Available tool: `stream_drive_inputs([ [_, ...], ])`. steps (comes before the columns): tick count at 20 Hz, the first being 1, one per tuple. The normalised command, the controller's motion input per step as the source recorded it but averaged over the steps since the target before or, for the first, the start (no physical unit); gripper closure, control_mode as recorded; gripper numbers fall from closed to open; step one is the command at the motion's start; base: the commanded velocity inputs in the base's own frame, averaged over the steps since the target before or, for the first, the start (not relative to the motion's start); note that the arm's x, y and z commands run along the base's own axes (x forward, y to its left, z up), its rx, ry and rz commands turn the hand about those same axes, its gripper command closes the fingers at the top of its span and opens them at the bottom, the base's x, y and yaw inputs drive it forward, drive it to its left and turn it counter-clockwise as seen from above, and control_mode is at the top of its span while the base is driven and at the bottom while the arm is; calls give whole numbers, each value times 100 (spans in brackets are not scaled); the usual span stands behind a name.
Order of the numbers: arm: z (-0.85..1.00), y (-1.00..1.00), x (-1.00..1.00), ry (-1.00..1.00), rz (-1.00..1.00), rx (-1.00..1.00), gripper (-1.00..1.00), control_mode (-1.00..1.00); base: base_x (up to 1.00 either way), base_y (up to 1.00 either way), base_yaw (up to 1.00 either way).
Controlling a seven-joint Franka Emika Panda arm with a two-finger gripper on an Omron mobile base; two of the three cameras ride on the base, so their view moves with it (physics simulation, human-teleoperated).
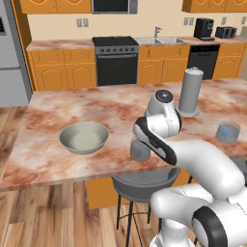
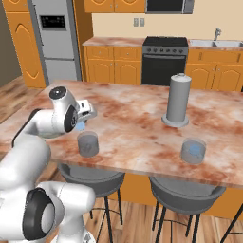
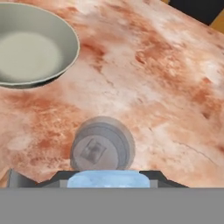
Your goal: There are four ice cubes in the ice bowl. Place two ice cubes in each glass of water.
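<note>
My gripper [image 3: 107, 176] is shut on a pale blue ice cube [image 3: 108, 180] and hovers right over the near glass of water [image 3: 103, 146], which holds one cube [image 3: 93, 150]. From the right base view the gripper [image 2: 83, 119] hangs just above that glass [image 2: 88, 144], with the held ice cube [image 2: 80, 126] a blue spot under it. My forearm partly covers the same glass [image 1: 140, 150]. The ice bowl [image 1: 84, 137] [image 3: 65, 30] sits to the glass's left, its inside bare. The second glass [image 2: 193, 151] [image 1: 227, 132] stands far right with bluish pieces in it.
A tall grey opaque cylinder [image 1: 190, 91] [image 2: 176, 100] stands on the marble island [image 1: 72, 106] behind and between the glasses. Two round stools [image 2: 187, 192] sit under the island's near edge. Cabinets, stove and sink line the back wall.
</note>
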Motion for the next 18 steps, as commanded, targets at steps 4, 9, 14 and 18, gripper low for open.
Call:
stream_drive_inputs([
  [4, -28, 3, 26, 3, 9, 0, 100, -100, 0, 0, 0],
  [9, -43, 0, 3, 6, 1, 0, 100, -100, 0, 0, 0],
  [14, -39, 0, 3, 7, 1, 0, 100, -100, 0, 0, 0],
  [18, -24, 0, 15, 8, 5, 0, 100, -100, 0, 0, 0],
])
